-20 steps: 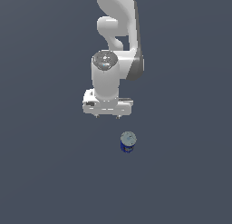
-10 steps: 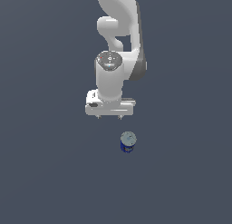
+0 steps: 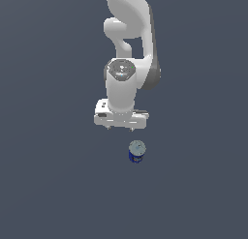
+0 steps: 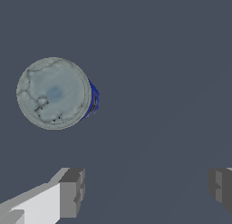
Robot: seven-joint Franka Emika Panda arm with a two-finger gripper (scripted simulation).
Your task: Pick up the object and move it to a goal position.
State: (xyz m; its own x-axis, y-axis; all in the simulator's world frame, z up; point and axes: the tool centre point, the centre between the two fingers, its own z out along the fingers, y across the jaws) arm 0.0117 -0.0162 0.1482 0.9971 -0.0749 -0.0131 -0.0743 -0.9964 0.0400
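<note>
The object is a small can with a dark blue label and a silvery-grey round top, standing upright on the dark grey floor. In the exterior view my white gripper hangs above the floor, just behind the can and slightly to the exterior view's left, apart from it. In the wrist view the can shows from above, its blue side just visible. My gripper is open and empty there; one finger and the other finger at the frame edge stand wide apart, and the can lies outside the gap.
The floor is a plain dark grey surface. The white arm rises behind the gripper. No goal marker shows in either view.
The arm has lowered and moved nearer the can in the exterior view. The can has not moved. The gripper has stayed open.
</note>
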